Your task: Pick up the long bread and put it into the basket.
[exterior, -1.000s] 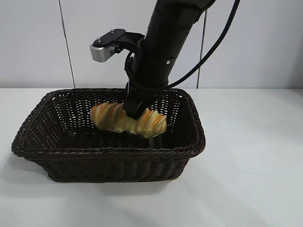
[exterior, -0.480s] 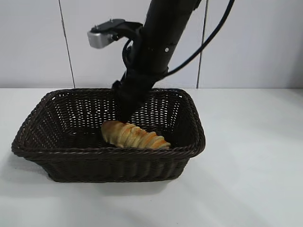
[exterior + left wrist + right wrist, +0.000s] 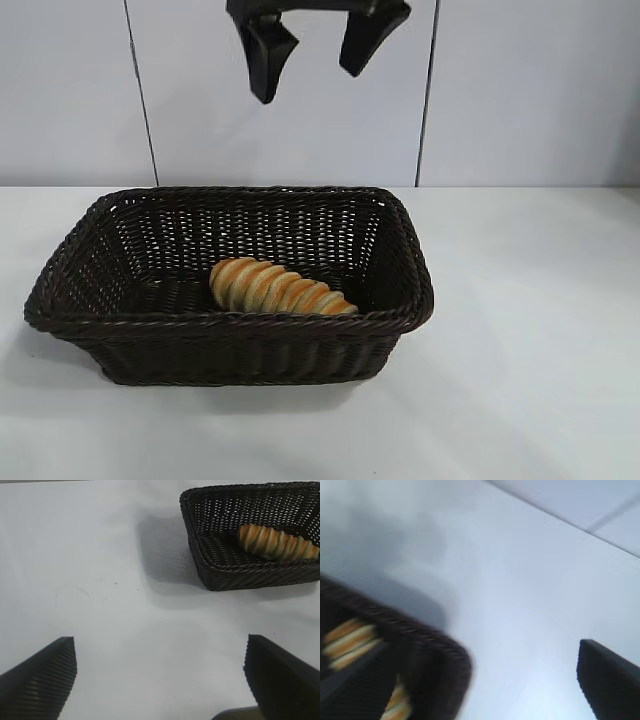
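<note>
Lying in basket [image 3: 400, 300], long bread [image 3: 280, 288], well below open right jaws.

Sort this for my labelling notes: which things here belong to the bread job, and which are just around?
Belonging to the job:
long bread, lying inside the basket
basket
right gripper, open above the basket

Just around:
white table
left gripper, open, parked aside
</note>
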Available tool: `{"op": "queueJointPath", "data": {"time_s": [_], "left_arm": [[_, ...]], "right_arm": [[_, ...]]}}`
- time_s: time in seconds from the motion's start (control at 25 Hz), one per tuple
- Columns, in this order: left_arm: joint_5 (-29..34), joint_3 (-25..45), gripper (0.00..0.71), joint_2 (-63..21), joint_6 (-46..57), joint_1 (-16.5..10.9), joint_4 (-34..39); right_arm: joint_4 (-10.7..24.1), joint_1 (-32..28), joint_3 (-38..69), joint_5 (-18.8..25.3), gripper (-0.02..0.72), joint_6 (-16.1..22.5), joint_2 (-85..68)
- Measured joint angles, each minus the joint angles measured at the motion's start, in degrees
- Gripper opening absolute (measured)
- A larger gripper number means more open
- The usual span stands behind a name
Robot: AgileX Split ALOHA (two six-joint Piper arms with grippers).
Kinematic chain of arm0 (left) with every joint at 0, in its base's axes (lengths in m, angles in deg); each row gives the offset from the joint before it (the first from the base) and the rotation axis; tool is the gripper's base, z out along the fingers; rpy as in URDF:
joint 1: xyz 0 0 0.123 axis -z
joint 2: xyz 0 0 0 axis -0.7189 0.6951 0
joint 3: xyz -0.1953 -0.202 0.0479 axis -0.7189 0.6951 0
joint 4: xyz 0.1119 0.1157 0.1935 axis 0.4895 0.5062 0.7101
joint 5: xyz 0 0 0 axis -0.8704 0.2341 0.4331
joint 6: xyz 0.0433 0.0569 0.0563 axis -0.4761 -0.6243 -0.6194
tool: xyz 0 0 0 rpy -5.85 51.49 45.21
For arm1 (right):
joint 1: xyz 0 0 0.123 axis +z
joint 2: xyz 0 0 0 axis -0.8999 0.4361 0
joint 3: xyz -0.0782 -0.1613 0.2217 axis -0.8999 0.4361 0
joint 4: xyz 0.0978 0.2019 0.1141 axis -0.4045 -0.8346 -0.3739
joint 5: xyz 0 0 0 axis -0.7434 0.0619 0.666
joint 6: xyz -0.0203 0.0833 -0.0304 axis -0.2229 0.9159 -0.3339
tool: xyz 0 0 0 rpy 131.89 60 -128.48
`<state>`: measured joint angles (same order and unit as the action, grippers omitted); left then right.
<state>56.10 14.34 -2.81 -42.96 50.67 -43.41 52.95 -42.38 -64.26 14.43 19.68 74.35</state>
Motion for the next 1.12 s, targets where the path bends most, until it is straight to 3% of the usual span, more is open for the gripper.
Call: {"op": "queueJointPath", "data": {"time_s": [0.36, 0.6, 0.76, 1.12], "left_arm": [[0.0, 0.0, 0.654, 0.0, 0.0, 0.0, 0.0], [0.0, 0.0, 0.654, 0.0, 0.0, 0.0, 0.0], [0.0, 0.0, 0.654, 0.0, 0.0, 0.0, 0.0], [0.0, 0.0, 0.654, 0.0, 0.0, 0.0, 0.0]], "right_arm": [[-0.5, -21.9, -0.1, 0.2, 0.683, -1.3, -2.7], [-7.1, -34.0, 2.3, 0.5, 0.683, -3.2, -8.2], [-8.7, -37.6, 8.7, 0.8, 0.683, -4.7, -16.7], [-9.9, -38.0, 21.2, 1.1, 0.683, -5.1, -43.3]]}}
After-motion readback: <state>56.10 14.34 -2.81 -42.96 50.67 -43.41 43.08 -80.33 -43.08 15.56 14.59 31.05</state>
